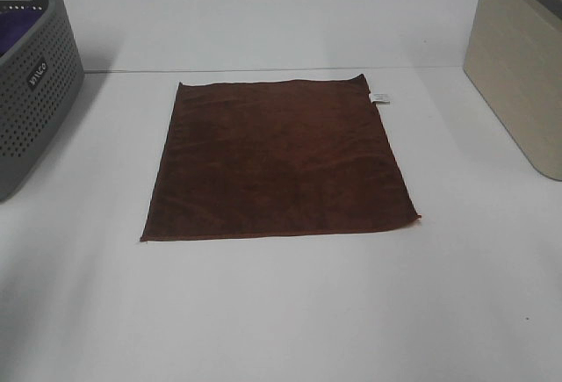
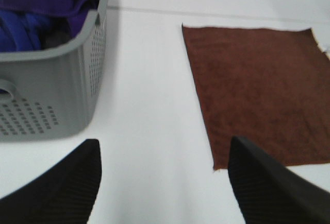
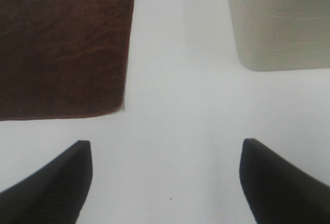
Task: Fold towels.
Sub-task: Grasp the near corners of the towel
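Towel (image 1: 279,161) lay spread flat and unfolded in the middle of the tabletop, its white tag (image 1: 379,97) at the corner toward the far right. Both tools hung toward the near edge. The left gripper (image 2: 164,185) and the right gripper (image 3: 165,183) each had their jaws wide apart and held nothing. A clean first fold would likely need both to pinch the towel's two near corners together, low on the hem, then carry them evenly onto the far corners.

Colours on our white bench (image 1: 281,312)
We see a dark reddish-brown towel (image 1: 279,161) with white tag (image 1: 379,97), a grey dot-perforated basket (image 1: 35,75) of purple and blue cloth (image 2: 41,2), a beige bin (image 1: 518,66).
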Motion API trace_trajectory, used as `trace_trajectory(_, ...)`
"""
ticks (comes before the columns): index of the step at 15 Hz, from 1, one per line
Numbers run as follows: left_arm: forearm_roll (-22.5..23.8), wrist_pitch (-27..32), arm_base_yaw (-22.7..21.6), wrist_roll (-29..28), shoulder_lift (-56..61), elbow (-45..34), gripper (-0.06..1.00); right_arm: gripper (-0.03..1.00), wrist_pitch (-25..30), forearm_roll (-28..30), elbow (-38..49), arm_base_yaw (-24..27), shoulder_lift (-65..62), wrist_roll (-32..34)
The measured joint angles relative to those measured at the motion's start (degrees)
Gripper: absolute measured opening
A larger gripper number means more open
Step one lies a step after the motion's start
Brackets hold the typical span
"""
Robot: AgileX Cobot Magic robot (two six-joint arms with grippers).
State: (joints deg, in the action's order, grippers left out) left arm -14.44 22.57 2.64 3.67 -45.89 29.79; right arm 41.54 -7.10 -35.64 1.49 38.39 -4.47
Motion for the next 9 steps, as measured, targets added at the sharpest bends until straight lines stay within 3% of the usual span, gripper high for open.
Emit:
trace_trajectory(4, -1.49, 8.02, 0.0, 2.18, -22.23, 7.28, 0.65, 0.76, 1.95, -1.83, -6.42, 0.0, 19.48, -0.23)
trace_trajectory(9, -10.94, 10.77, 0.0, 4.93, -38.04, 11.97, 0.65, 0.76, 2.29, -8.19, -7.16, 0.0, 36.38, -2.58)
